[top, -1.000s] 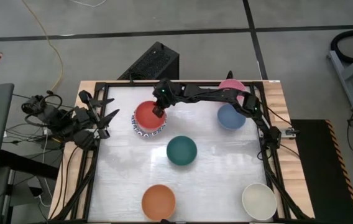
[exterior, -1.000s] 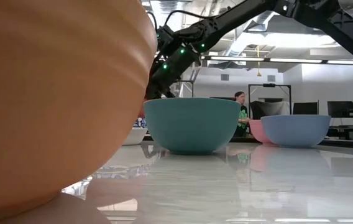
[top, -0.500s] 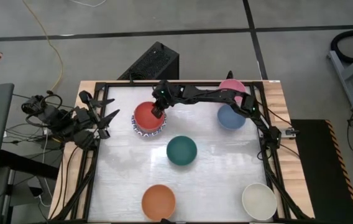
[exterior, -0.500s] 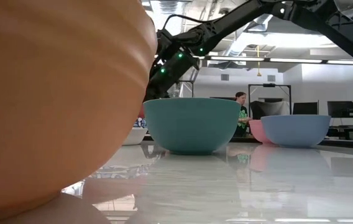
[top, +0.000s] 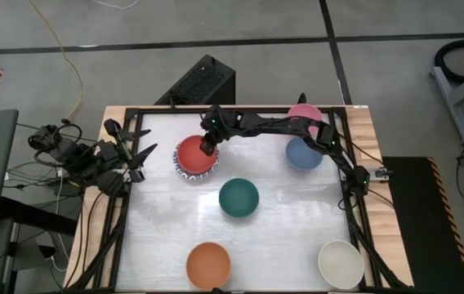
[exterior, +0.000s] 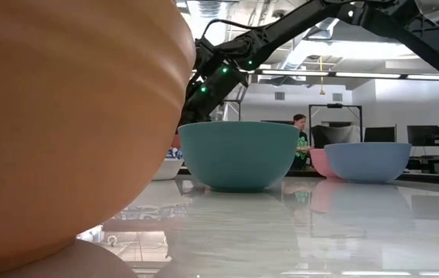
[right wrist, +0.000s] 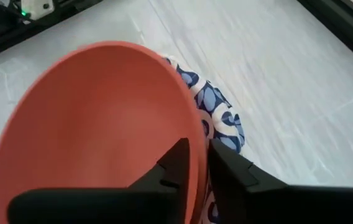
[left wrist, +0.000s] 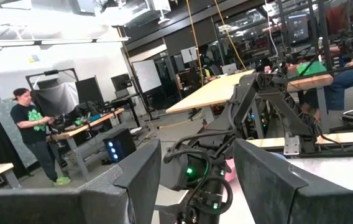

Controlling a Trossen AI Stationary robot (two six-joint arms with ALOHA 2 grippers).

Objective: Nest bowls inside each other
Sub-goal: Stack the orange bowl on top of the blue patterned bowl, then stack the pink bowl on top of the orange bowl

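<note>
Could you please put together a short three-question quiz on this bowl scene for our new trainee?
1. True or false: the red bowl sits on a blue-and-white patterned plate.
2. Which gripper straddles the red bowl's rim: A) left gripper, B) right gripper?
3. Which bowl lies nearest the table's middle?

Key: 1 false. 2 B; one finger is inside, one outside. 3 the dark green bowl.
</note>
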